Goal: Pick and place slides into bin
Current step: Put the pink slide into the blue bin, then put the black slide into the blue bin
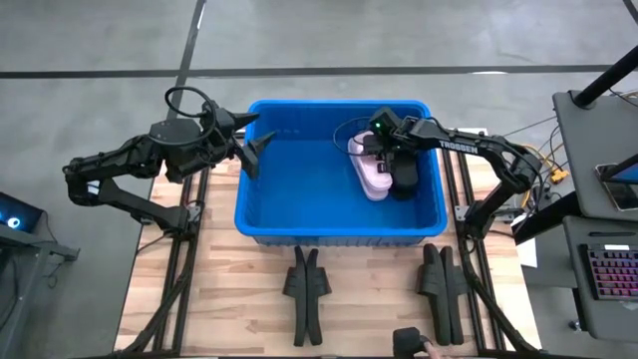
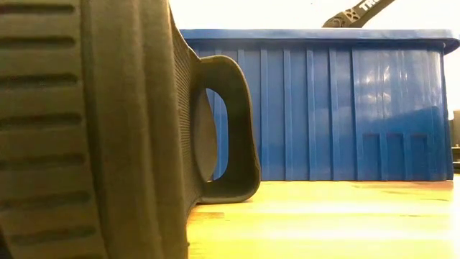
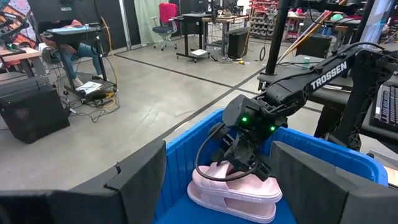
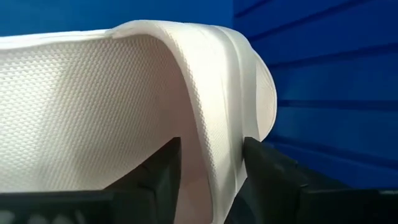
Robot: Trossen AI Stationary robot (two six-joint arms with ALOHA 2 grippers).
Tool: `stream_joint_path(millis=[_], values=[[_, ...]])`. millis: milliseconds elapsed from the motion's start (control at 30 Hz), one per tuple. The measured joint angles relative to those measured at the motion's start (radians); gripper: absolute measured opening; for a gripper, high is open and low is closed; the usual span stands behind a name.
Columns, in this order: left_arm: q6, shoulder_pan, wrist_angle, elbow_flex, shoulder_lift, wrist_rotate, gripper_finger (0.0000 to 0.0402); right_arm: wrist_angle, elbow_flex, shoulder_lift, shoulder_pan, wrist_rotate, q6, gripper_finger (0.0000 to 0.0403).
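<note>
The blue bin [image 1: 339, 170] stands at the table's middle. My right gripper [image 1: 384, 150] is inside it, at its far right, opening around a light pink slide [image 1: 371, 172]. The slide also shows in the left wrist view [image 3: 236, 190]. A black slide [image 1: 404, 181] lies in the bin just right of it. My left gripper [image 1: 254, 152] is open and empty over the bin's left rim. Two pairs of black slides [image 1: 307, 284] [image 1: 442, 284] lie on the table in front of the bin. My right gripper has the pink slide's wide strap [image 4: 214, 155] between its two fingers [image 4: 155, 174], which come slanting down from the table's far right. The slide lies low in the bin; I cannot tell whether it rests on the floor.
A black slide [image 2: 108, 129] stands on its side close before the low camera and hides the table's left part. The bin's ribbed wall [image 2: 323, 108] rises behind it. A dark object [image 1: 414, 344] lies at the near edge. Desks and cables stand to the right of the table.
</note>
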Motion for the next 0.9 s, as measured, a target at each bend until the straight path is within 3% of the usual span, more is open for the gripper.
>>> stream_joint_path(millis=[433, 900], values=[[0.000, 0.000, 0.000, 0.000, 0.001, 0.000, 0.0272, -0.030, 0.000, -0.033, 0.011, 0.077, 0.063, 0.0226], [0.001, 0.000, 0.000, 0.000, 0.001, 0.000, 0.0272, -0.034, 0.000, -0.088, 0.047, 0.068, 0.196, 0.0236]])
